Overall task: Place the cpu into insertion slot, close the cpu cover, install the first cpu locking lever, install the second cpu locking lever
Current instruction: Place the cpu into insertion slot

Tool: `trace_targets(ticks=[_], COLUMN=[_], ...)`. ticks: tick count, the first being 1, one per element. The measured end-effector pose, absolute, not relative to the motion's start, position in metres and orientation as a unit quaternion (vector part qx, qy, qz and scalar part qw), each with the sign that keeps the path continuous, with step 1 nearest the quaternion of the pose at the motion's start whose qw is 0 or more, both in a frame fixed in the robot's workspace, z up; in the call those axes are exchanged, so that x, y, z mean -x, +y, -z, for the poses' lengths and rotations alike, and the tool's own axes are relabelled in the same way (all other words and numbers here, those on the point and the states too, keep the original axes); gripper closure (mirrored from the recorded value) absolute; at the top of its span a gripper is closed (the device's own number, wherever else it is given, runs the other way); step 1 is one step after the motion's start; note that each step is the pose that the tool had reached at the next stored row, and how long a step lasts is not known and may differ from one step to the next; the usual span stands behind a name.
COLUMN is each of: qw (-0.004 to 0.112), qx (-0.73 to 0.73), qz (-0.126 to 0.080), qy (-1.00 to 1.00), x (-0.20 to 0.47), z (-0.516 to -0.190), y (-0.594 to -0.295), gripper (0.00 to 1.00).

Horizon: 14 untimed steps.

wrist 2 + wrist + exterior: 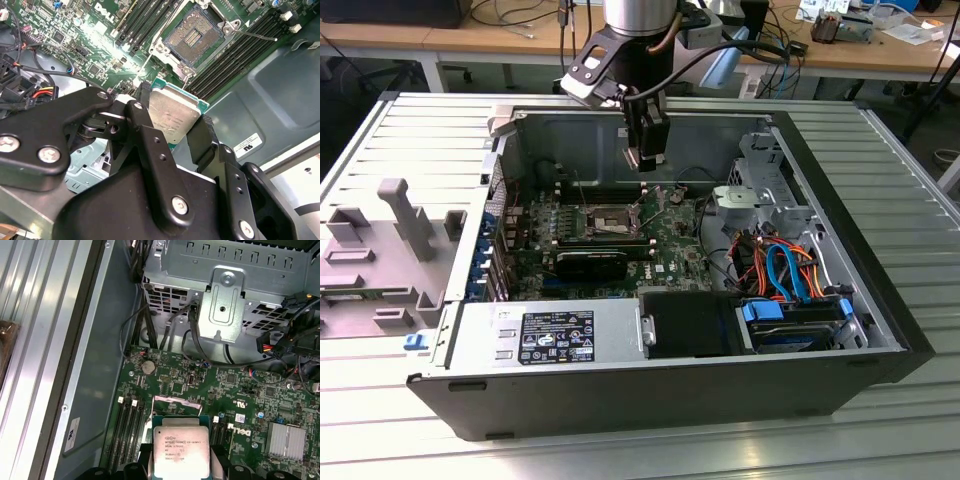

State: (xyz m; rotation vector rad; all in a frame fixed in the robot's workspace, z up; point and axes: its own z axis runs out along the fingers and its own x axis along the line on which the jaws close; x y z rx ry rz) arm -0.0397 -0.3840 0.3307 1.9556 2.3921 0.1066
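Above green board (200, 385), hand (646, 160) gripping cpu (180, 452), insertion slot (192, 35) uncovered, cables (785, 265) nearby

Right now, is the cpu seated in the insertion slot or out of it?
Out. The gripper holds the cpu above the board; in the second wrist view the insertion slot lies empty, contacts showing.

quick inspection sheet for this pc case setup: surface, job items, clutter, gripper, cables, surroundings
surface: ribbed metal table, with an open computer case lying on it
job's things: cpu held above the green board; insertion slot uncovered and empty
clutter: grey plastic fixture on the exterior view's left
grippers: gripper shut on the cpu
cables: orange and blue cables bundled inside the case at the exterior view's right
surroundings: wooden benches behind the table
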Motion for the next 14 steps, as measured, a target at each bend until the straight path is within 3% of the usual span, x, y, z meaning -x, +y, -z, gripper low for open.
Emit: trace_targets(ticks=[14], qw=[0.026], qx=[-0.64], qz=[-0.033], qy=[0.767], x=[0.0397], z=[-0.3307], y=[-0.384], gripper=[0.46])
